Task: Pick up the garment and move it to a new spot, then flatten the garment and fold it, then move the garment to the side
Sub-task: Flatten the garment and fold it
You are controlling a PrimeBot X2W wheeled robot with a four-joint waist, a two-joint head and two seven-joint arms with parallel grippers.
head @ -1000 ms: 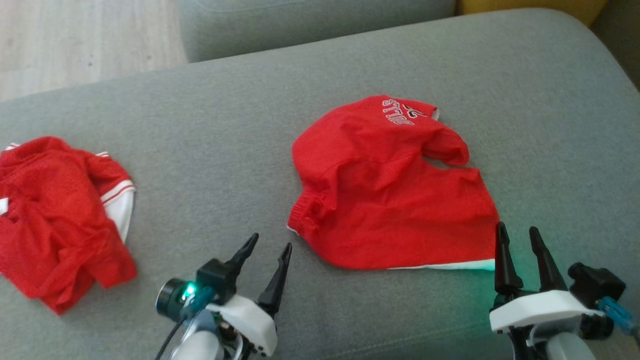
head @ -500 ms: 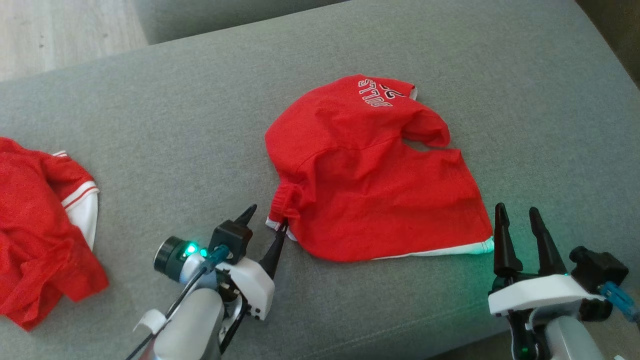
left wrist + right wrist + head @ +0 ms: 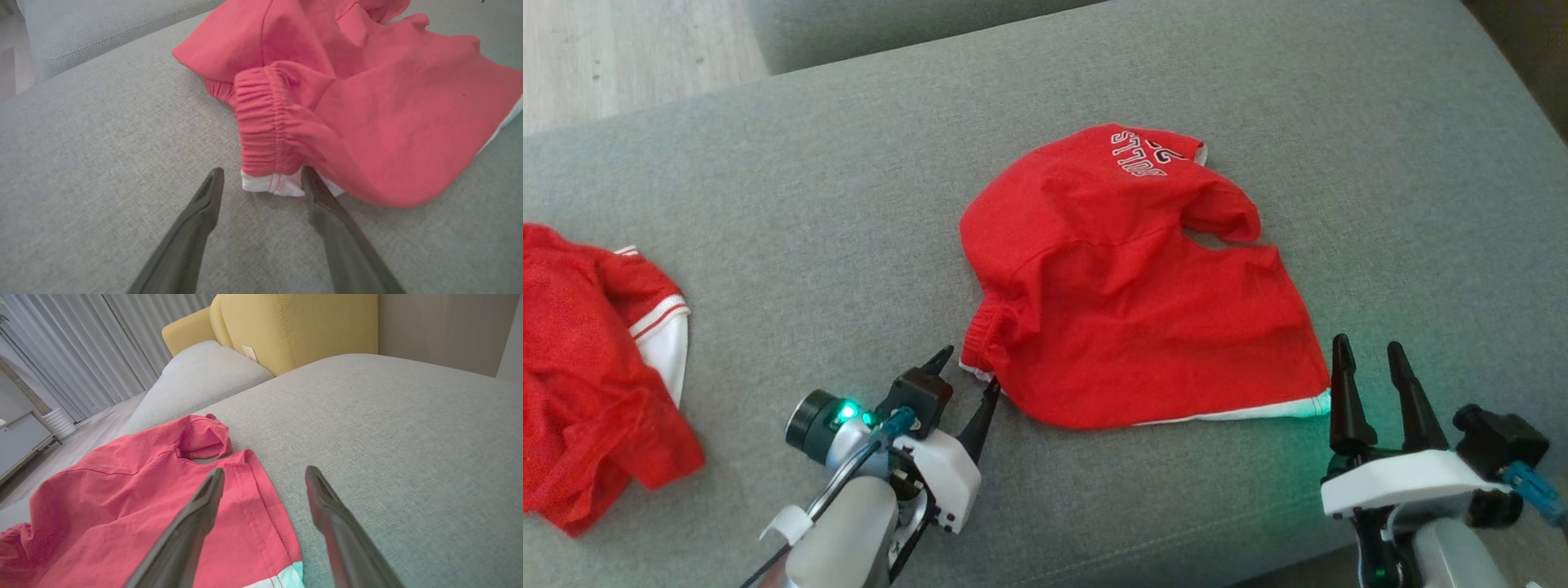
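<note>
- Left gripper (image 3: 969,367): jaws stood wide, nothing clamped. In the left wrist view, the white-trimmed corner below the elastic waistband (image 3: 261,126) lay between the finger tips. The one finger's tip met the red fold there; under it or only against it, could not tell.
- Right gripper (image 3: 1367,343): jaws wide, empty, just beside the opposite near corner of the garment. In the right wrist view, one finger overlapped the stitched hem and the other stood over bare cushion; contact with the cloth not discernible.
- Red shorts (image 3: 1135,310): lay rumpled mid-way across the grey sofa cushion (image 3: 809,204), between the two grippers. The far edge carried upside-down "BULLS" lettering (image 3: 1139,153); the mark beside it was illegible. One part curled over itself, hiding what was beneath.
- Red mesh garment (image 3: 588,367) with white trim: well apart to the left, cut off by the frame edge.
- Yellow cushion (image 3: 294,326) and curtains (image 3: 81,347) behind the sofa.
</note>
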